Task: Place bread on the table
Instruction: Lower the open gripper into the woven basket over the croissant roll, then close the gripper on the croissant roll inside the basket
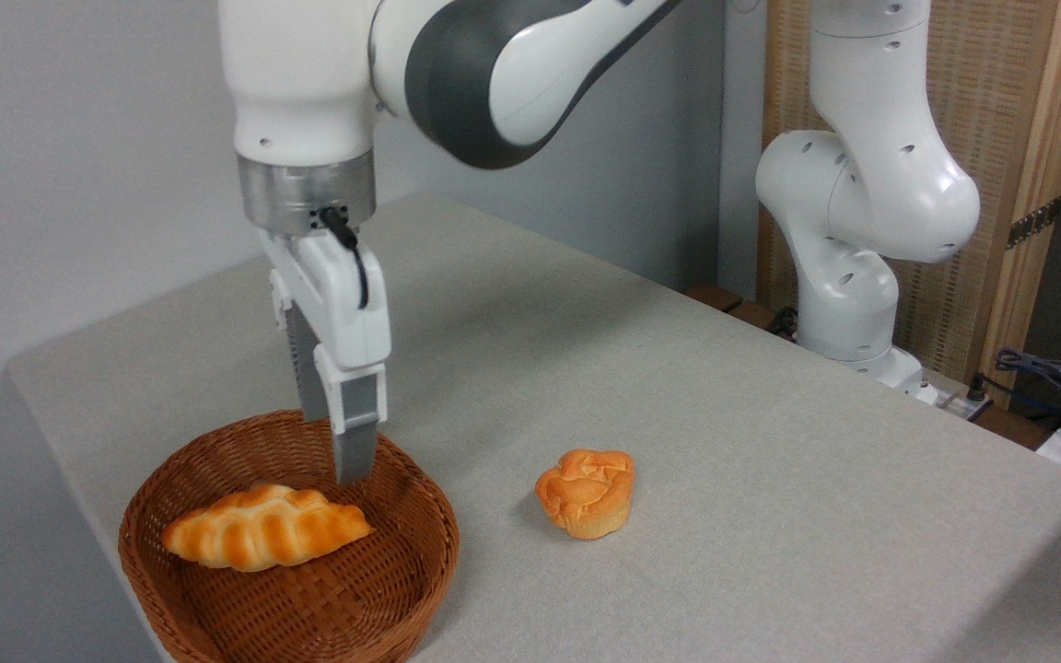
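A wide grey-beige worktop (678,387) with rounded corners fills the scene. A white robot arm (512,64) reaches over its left part. Near the front left sits a round brown wicker basket (217,599). Inside lies the bread (265,539), a long golden-orange loaf with pale braided ridges and tapered ends. The pincer (346,460) hangs just above the loaf; its fingers are wide apart. Right of the basket, a small orange bun (586,491) stands on the worktop.

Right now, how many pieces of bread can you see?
2. The long braided loaf lies in the wicker basket at the lower left, beneath the gripper. The small round bun sits on the table, right of the basket. None seem hidden.
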